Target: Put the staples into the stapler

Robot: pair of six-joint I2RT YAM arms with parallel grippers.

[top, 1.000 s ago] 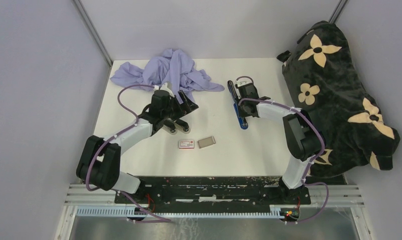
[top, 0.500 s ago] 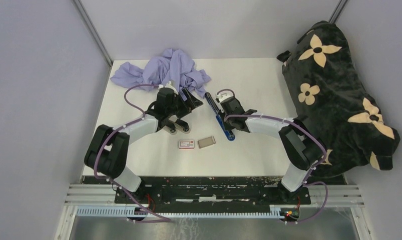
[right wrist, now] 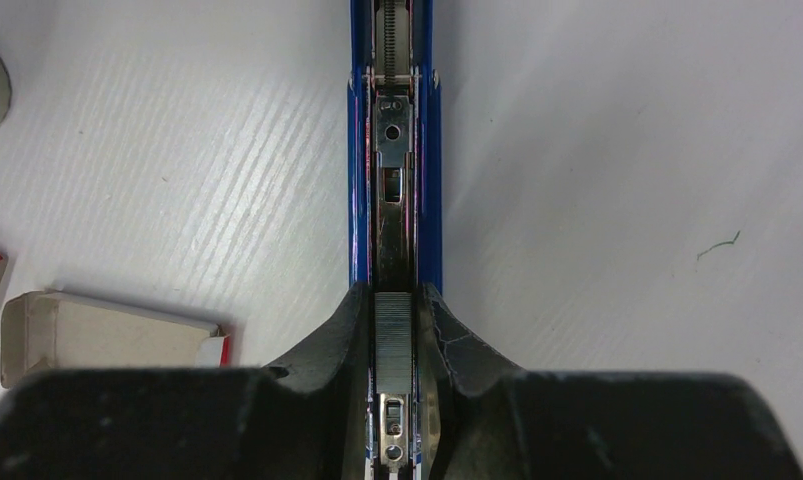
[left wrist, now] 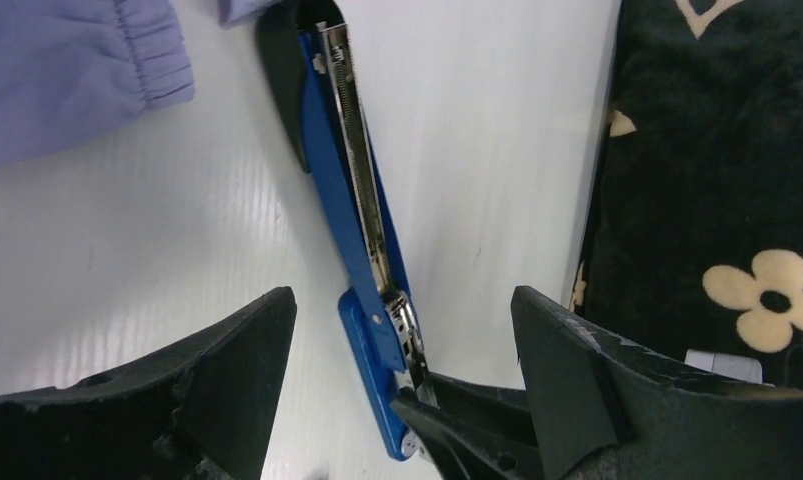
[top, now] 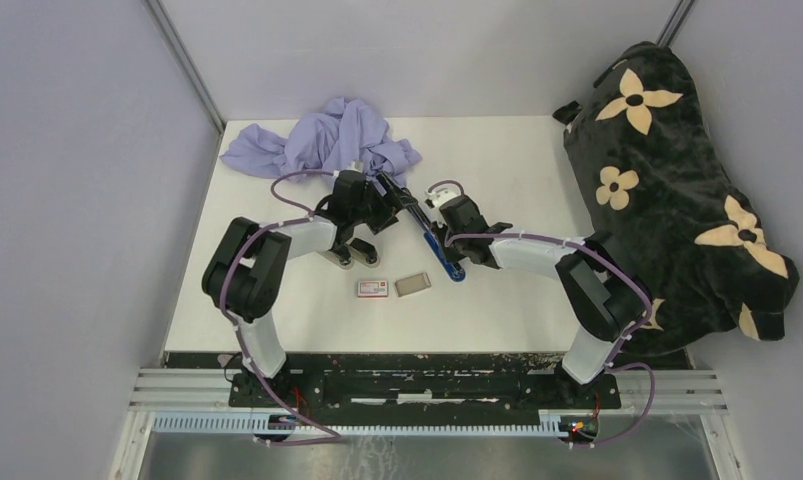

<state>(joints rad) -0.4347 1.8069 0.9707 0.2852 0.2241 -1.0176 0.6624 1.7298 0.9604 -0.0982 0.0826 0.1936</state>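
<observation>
The right claw [right wrist: 395, 310] pinched one end of the open stapler [right wrist: 395, 150], the left claw [left wrist: 402, 300] hung wide open above, the staples [top: 412, 284] lay in the stapler's channel, and a bump might swing the stapler crooked.

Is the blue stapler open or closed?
Open. The stapler lies unfolded flat on the table, with its metal staple channel exposed on top.

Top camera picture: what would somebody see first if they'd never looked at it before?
Probably the big black plush heap with cream flowers slumped along the right side of the white table, and the crumpled lilac cloth at its far edge. In the middle, a blue stapler is stretched open, with the right gripper shut on its near end and the left gripper wide open close by.
</observation>
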